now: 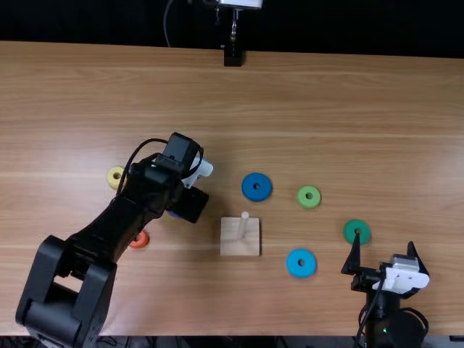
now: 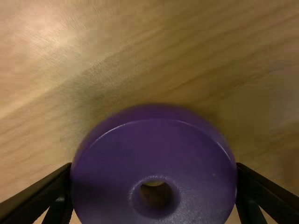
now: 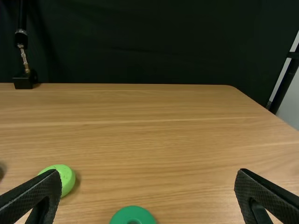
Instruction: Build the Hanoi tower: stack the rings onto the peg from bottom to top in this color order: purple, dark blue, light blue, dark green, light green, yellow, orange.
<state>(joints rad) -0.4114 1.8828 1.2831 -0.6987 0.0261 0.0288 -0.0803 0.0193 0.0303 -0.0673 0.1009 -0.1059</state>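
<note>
Clasping the purple ring [image 2: 154, 151] in the left pincer [image 2: 154, 169] left of the peg [image 1: 243, 225], holding the right pincer [image 1: 384, 241] open, and risking a jam if lowered off-center.

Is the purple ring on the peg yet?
No, the purple ring sits between the fingers of the left gripper, and the peg stands bare.

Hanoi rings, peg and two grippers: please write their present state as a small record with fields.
peg: upright on its base, bare
left gripper: closed on purple ring
right gripper: open, near dark green ring
on table, right of peg: dark blue, light blue, light green rings
partly behind left arm: yellow, orange rings
</note>
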